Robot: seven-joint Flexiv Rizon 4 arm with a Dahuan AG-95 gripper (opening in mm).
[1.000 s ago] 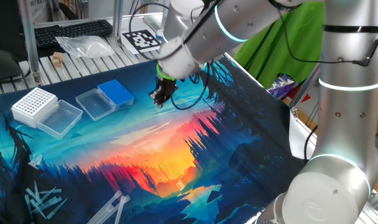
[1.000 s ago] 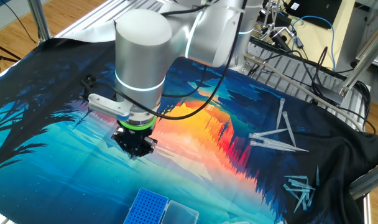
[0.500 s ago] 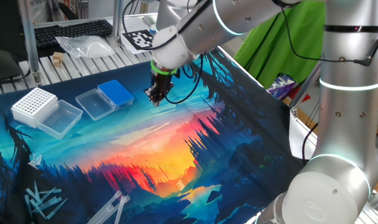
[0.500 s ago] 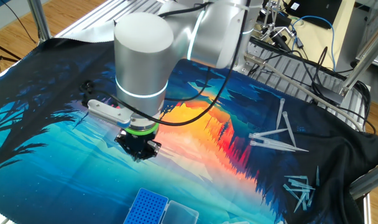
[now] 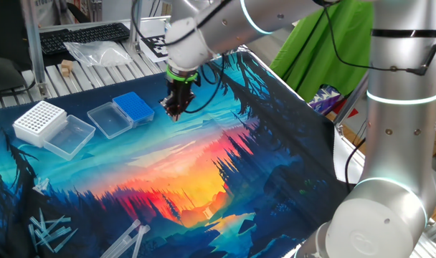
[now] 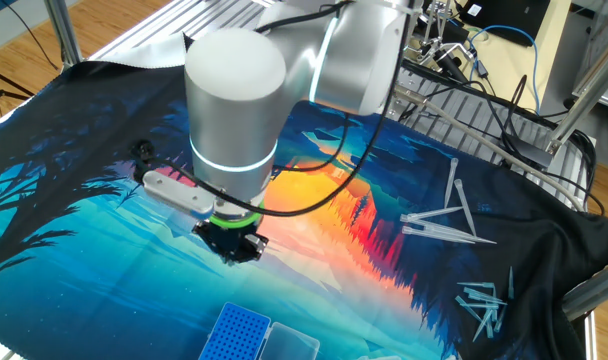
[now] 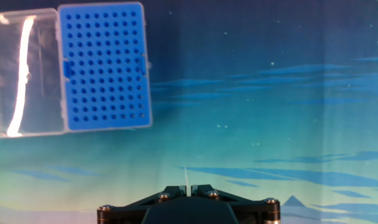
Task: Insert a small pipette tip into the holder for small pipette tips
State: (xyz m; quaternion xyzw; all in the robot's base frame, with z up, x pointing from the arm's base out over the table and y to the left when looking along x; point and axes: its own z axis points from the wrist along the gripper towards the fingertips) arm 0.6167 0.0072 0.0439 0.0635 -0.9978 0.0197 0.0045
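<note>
The small blue holder (image 7: 106, 65) with a fine grid of holes lies at the hand view's upper left, its clear lid (image 7: 24, 71) open flat beside it. It also shows in one fixed view (image 5: 134, 107) and at the bottom edge of the other (image 6: 235, 335). My gripper (image 7: 187, 188) is shut on a small clear pipette tip (image 7: 185, 177) that points straight down between the fingers. The gripper (image 5: 173, 109) hovers above the cloth, just right of the holder and apart from it (image 6: 232, 247).
A larger white rack (image 5: 39, 118) with its own clear lid (image 5: 69, 136) lies left of the blue holder. Loose pipette tips lie on the cloth (image 5: 49, 231), (image 6: 444, 222), (image 6: 482, 302). A keyboard (image 5: 82, 36) and plastic bag (image 5: 100, 51) sit behind the table.
My gripper has moved steadily toward the blue holder with the tip held in it. Nothing else has moved.
</note>
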